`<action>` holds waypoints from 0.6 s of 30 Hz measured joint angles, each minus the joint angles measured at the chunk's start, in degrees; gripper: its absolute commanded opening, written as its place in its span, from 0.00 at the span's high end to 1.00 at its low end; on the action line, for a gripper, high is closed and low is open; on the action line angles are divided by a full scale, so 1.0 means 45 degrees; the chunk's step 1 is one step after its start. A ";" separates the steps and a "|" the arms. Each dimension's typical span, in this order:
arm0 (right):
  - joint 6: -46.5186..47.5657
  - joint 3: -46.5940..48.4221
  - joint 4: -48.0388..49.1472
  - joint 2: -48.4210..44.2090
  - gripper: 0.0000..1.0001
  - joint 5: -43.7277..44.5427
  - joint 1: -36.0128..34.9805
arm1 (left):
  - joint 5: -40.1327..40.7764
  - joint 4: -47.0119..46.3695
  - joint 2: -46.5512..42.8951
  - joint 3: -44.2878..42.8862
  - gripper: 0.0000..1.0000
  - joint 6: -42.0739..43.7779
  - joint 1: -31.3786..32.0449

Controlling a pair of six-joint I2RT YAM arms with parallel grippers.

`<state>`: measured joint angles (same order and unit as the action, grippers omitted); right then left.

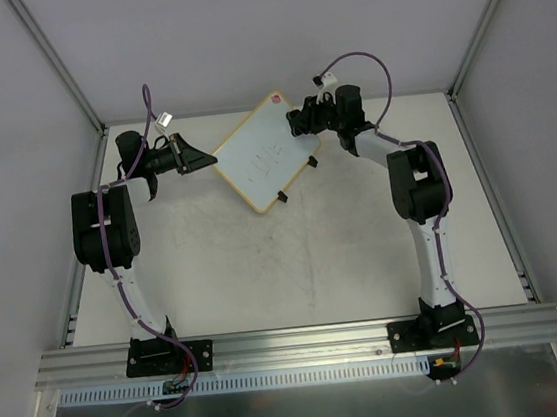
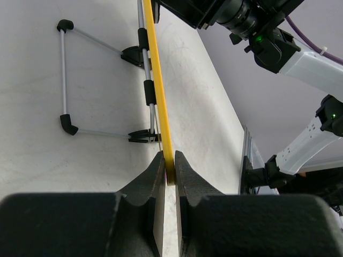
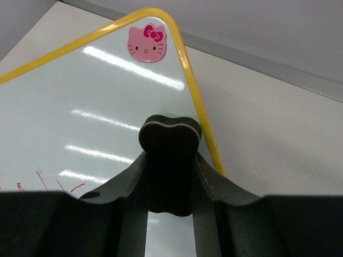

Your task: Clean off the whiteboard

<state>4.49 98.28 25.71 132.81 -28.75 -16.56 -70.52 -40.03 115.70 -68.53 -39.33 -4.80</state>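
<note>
The whiteboard point(image 1: 260, 155) lies tilted at the back middle of the table, white with a yellow rim, a pink dot at its far corner and faint red marks on its face. My left gripper point(image 1: 195, 158) is shut on its left rim, seen edge-on as a yellow strip point(image 2: 159, 101) between the fingers. My right gripper point(image 1: 301, 122) is shut on a black bow-shaped eraser block point(image 3: 170, 155), held over the board's face point(image 3: 80, 123) near the corner with the pink cat sticker point(image 3: 147, 44). Red marks point(image 3: 59, 184) show at the lower left.
A wire stand with black feet point(image 2: 64, 80) is fixed to the board's underside. The board's two black clips point(image 1: 295, 178) sit on its right edge. Grey walls and metal posts enclose the table point(image 1: 295, 267); a metal rail point(image 1: 304, 341) runs along the near edge.
</note>
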 measured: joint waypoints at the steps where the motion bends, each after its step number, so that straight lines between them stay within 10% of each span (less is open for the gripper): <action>1: -0.0049 0.0107 -0.0121 0.0000 1.00 -0.0010 0.0010 | 0.0000 0.0000 0.0000 0.0000 1.00 0.0000 0.0000; 18: -0.0767 0.3201 -0.0612 0.1175 1.00 0.0107 -0.0549 | -0.0005 0.0005 0.0000 0.0000 1.00 0.0015 0.0000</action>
<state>1.04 112.68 22.96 138.10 -28.27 -19.03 -70.54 -40.01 115.70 -68.53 -39.27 -4.80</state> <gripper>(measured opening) 0.342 0.075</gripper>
